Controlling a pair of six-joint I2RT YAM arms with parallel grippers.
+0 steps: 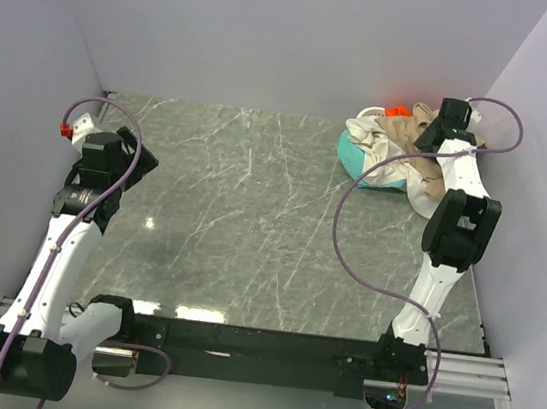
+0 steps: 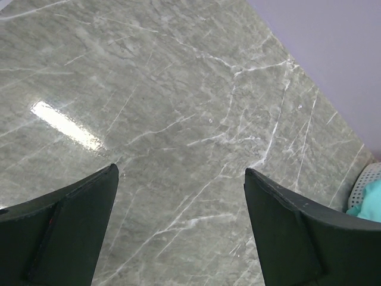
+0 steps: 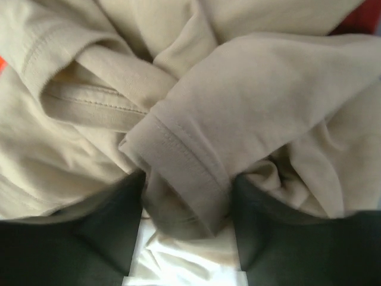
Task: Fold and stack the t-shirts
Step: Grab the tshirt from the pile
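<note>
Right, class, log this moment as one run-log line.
left gripper: jaws open over table | right gripper: jaws astride tan shirt fold, grip unclear | shirts: heaped far right, unfolded

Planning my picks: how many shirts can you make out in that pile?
4, heaped in the far right corner: tan shirt on top, cream shirt at left, orange shirt behind, teal shirt underneath. More may be hidden.

The overhead camera looks down from behind the arm bases (image 1: 400, 354) over the whole tabletop (image 1: 252, 212). The left wrist camera faces bare tabletop past the left tool (image 2: 180, 173). The right wrist camera sits very close to the tan shirt (image 3: 250, 101), which lies upper right in the overhead frame.
</note>
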